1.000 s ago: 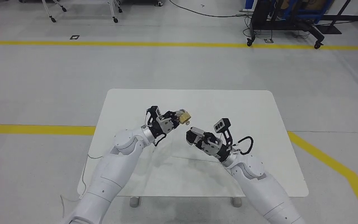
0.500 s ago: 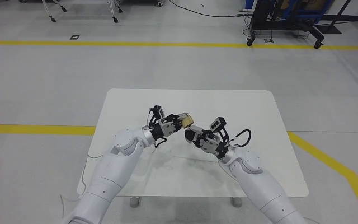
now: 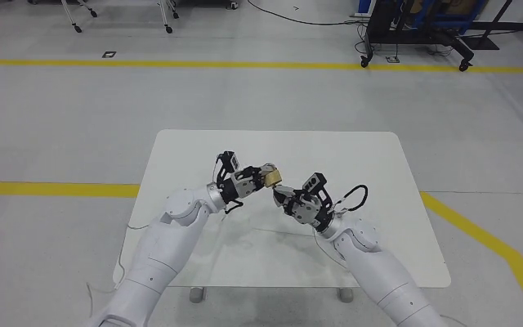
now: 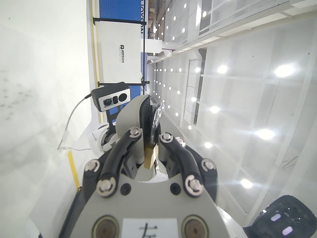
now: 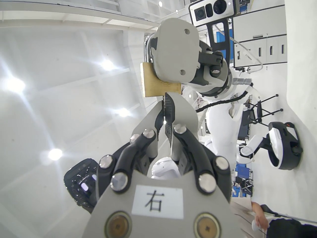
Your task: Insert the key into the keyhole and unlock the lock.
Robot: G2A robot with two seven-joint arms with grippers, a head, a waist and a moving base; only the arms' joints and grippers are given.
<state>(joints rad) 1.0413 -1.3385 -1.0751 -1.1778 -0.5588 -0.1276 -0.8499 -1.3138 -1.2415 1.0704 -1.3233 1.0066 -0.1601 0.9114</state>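
Above the middle of the white table (image 3: 368, 163), my left gripper (image 3: 260, 177) is shut on a brass padlock (image 3: 271, 174). The left wrist view has the padlock (image 4: 150, 156) pinched between the fingers, its underside facing the other arm. My right gripper (image 3: 283, 194) is shut on the silver key (image 4: 158, 115) and sits right against the lock. From the right wrist, the key (image 5: 164, 115) is a thin edge between the pads, its tip meeting the padlock (image 5: 153, 84). How deep the key sits in the keyhole I cannot tell.
Both grippers hang in the air above the table's centre. Bare tabletop lies all around them. Yellow floor lines and wheeled racks (image 3: 417, 33) are far behind the table.
My right gripper has gone from partly open to shut on the key. The left gripper has tilted the padlock slightly.
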